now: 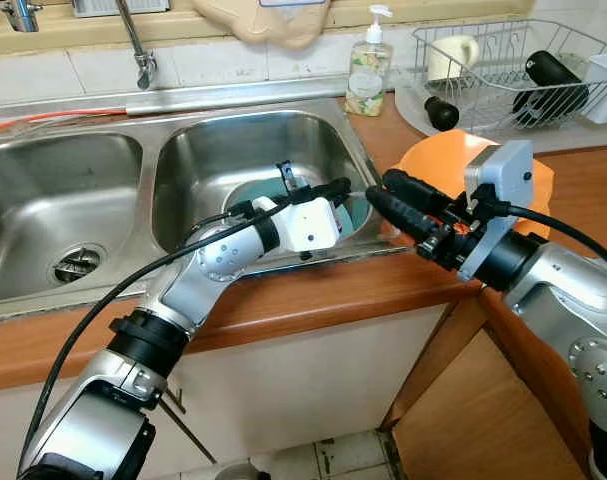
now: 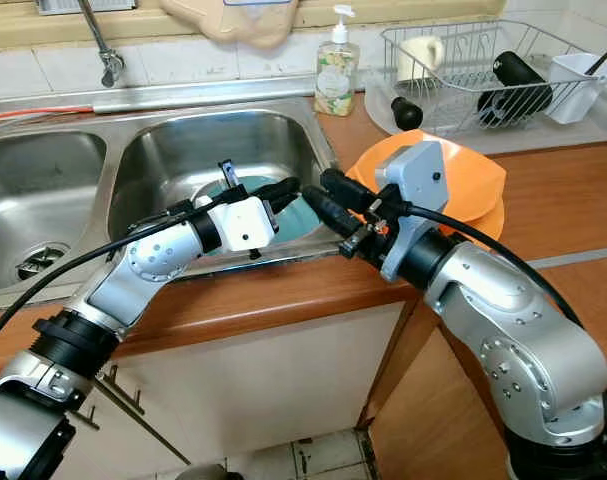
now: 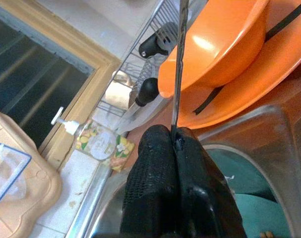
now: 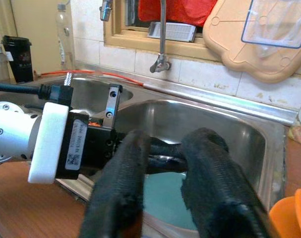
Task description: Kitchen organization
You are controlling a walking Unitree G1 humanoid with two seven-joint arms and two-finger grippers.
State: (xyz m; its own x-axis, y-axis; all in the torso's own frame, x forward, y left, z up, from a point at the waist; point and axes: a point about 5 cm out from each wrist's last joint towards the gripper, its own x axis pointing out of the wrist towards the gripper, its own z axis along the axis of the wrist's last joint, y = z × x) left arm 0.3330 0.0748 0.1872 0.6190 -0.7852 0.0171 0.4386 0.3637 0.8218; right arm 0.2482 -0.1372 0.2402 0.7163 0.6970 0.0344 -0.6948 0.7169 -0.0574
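My left gripper (image 1: 338, 186) reaches over the right sink basin (image 1: 213, 160) and is shut on a thin metal utensil (image 3: 178, 69), seen edge-on. The utensil points toward the orange plates (image 1: 428, 160) on the counter. My right gripper (image 1: 379, 188) faces it from the right, open. In the right wrist view the left gripper's tips sit between the right gripper's spread fingers (image 4: 210, 168). A teal plate (image 1: 360, 215) lies in the basin below both grippers.
A dish rack (image 1: 503, 70) with a mug and dark bottles stands at the back right. A soap bottle (image 1: 368, 70) is behind the sink, the faucet (image 1: 138, 50) to its left. A second basin (image 1: 43, 200) lies at the left.
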